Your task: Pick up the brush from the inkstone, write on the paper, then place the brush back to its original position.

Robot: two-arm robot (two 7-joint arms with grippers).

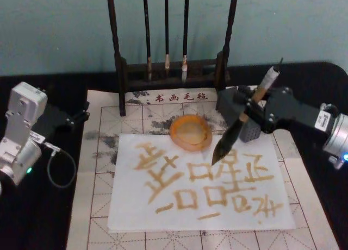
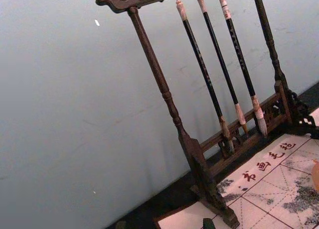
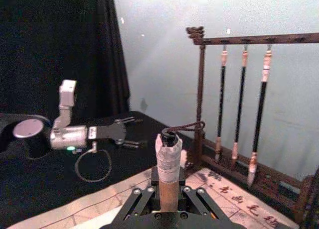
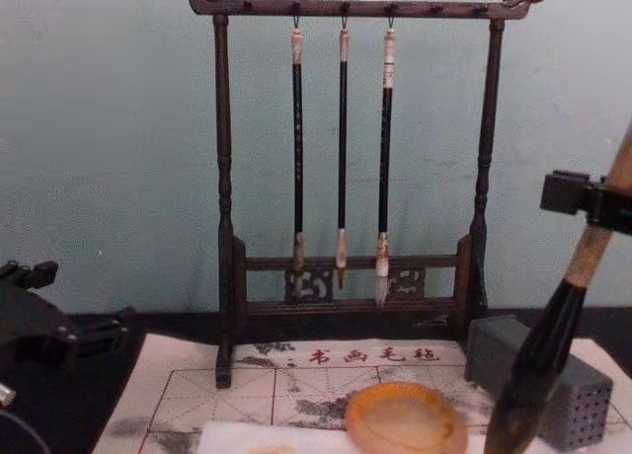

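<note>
The brush [image 1: 239, 125] slants down to the left, its dark bristle tip over the upper right part of the paper [image 1: 163, 212], just right of the inkstone [image 1: 190, 132]. I cannot tell whether the tip touches the sheet. My right gripper [image 1: 252, 104] is shut on the tan handle; the taped handle end [image 3: 168, 157] rises between its fingers [image 3: 142, 201]. From the chest view the brush [image 4: 553, 345] hangs beside the orange inkstone [image 4: 405, 419]. Several tan characters cover the paper. My left gripper [image 1: 81, 114] rests open at the table's left, away from the sheet.
A dark wooden rack [image 1: 122, 70] with three thin hanging brushes [image 4: 341, 148] stands behind the inkstone. A grey perforated block [image 4: 553, 385] sits by the brush, right of the inkstone. A gridded felt mat [image 1: 98, 206] lies under the paper on the black table.
</note>
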